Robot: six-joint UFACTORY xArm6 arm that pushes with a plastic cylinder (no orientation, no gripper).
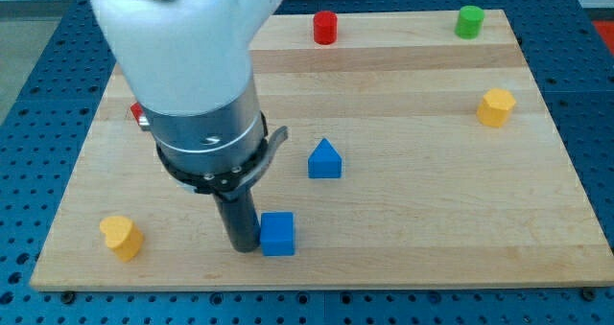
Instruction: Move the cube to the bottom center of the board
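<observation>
A blue cube (278,234) sits on the wooden board (403,220) near the view's bottom, a little left of centre. My tip (242,248) is at the end of the dark rod, right beside the cube's left side and touching or almost touching it. The arm's white and grey body hides the board's upper left.
A blue house-shaped block (325,159) lies above the cube. A yellow block (121,237) is at bottom left, a yellow block (496,107) at right, a red cylinder (325,27) and a green cylinder (469,21) at top. A red block (136,111) peeks out at left.
</observation>
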